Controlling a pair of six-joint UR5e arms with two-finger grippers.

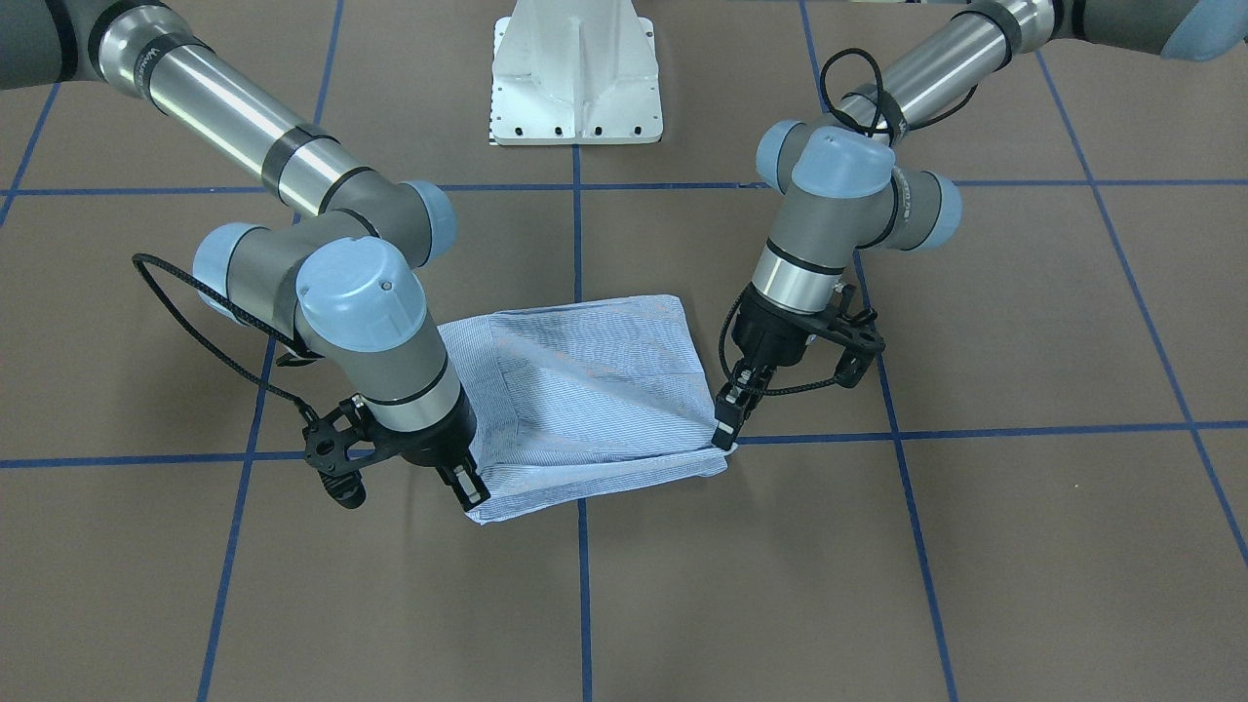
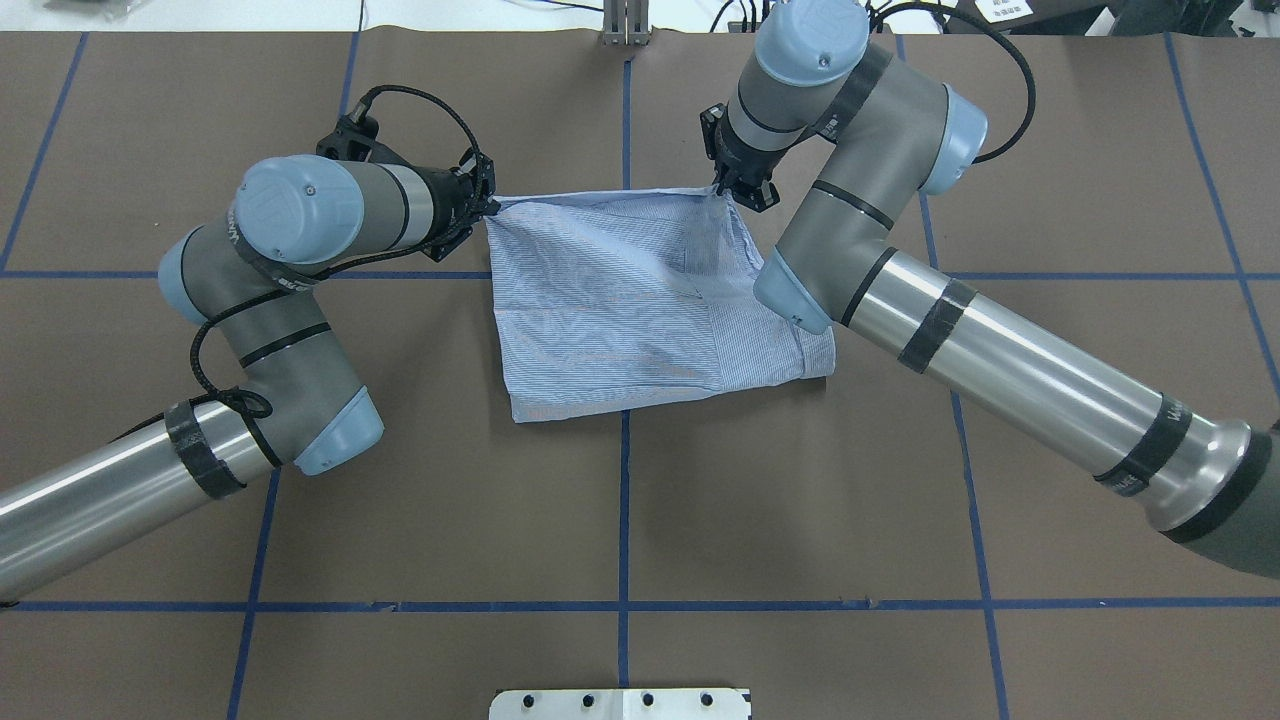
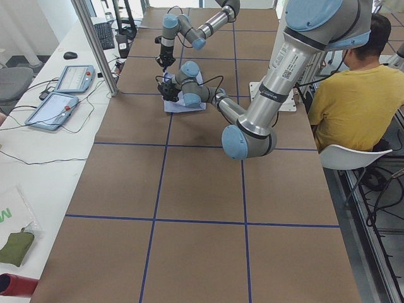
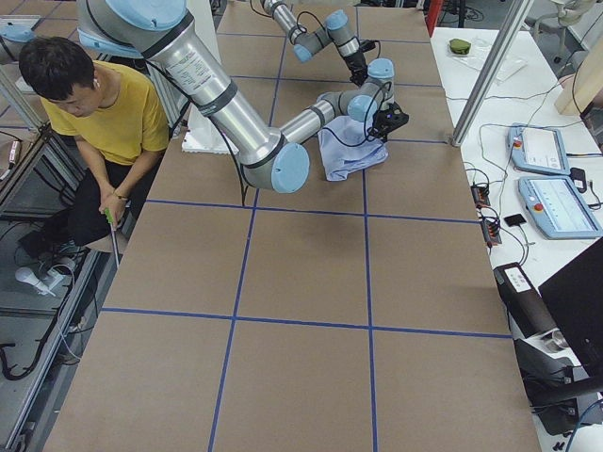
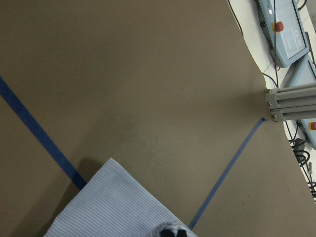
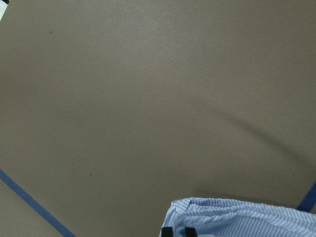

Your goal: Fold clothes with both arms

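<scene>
Left end effector [image 2: 492, 208], right end effector [image 2: 728, 190] each clamped on shirt [image 2: 620, 300] corner; right arm elbow [image 2: 795, 290] overlaps shirt edge overhead.

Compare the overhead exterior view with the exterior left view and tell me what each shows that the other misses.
Only overhead: the fine stripes of the folded light blue-and-white striped shirt, and the black left gripper and black right gripper each pinching one of its far corners. Only exterior left: a seated person in a yellow top, and two grey control pendants on a white side bench. Both: the brown table with blue tape lines, both arms and the shirt.
</scene>
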